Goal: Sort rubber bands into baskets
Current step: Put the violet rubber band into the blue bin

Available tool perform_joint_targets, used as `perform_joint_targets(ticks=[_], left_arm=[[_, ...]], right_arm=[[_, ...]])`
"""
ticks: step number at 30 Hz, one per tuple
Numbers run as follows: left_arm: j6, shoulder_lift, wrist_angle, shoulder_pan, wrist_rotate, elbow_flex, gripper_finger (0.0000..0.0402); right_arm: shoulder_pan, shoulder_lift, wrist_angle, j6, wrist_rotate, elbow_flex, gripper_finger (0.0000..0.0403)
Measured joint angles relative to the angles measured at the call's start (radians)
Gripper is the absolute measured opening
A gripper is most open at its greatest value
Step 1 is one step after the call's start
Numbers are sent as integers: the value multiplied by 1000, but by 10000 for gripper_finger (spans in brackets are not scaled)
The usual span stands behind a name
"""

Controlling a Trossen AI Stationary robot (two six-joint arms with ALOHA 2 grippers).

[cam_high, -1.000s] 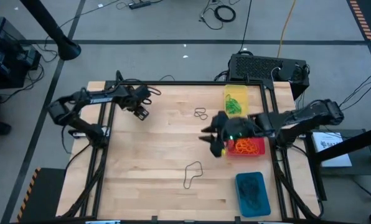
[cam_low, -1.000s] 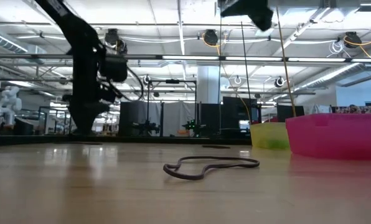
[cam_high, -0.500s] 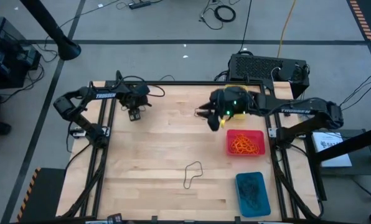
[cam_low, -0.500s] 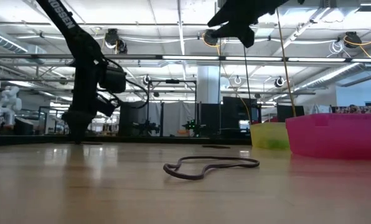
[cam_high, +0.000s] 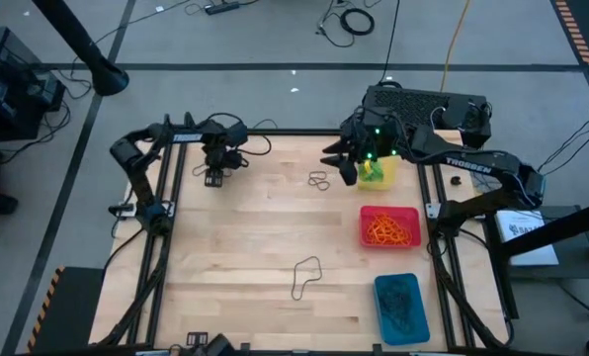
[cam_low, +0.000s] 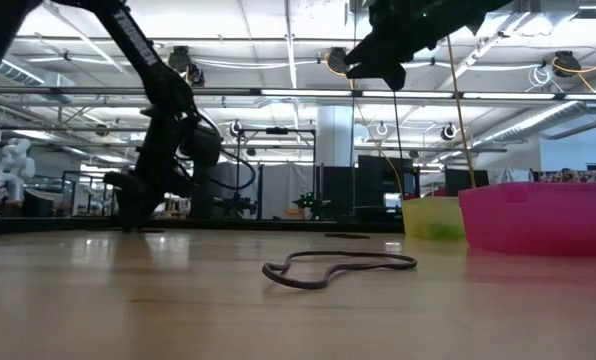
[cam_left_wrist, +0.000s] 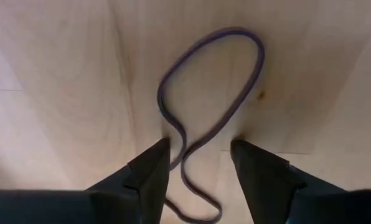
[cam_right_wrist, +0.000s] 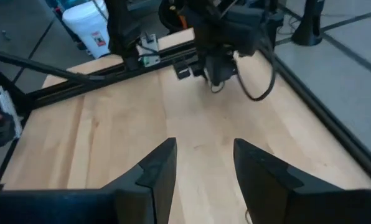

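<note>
Since the earlier frame the right gripper (cam_high: 342, 164) is swinging from the red basket (cam_high: 389, 226) toward the yellow basket (cam_high: 376, 158), fingers spread and empty. "TROSSEN" is readable on its arm. The left gripper (cam_high: 215, 176) is lowering at the table's (cam_high: 245, 247) far left corner, fingers spread astride a dark rubber band (cam_left_wrist: 210, 106). The blue basket (cam_high: 400, 307) is holding dark bands, their number indistinguishable.

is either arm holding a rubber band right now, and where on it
Nothing is held. The left gripper is down at the table, its open jaws astride a dark rubber band, not closed on it. The right gripper is raised, open and empty.
</note>
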Motion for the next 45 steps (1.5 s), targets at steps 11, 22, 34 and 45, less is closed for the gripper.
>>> perform_joint_targets(ticks=[11,22,34,45], left_arm=[[-21,46,-25,-13,-43,32,12],[-201,-176,-143,-67,321,87,2],[-351,-407,-95,-147,302,75,8],[-190,-266,80,-54,302,-105,129]], right_arm=[[-28,0,-133,-156,-20,0,152],[-31,18,-113,-205,-17,0,152],[19,150,50,-36,-22,0,152],[78,186,73,0,-23,0,152]])
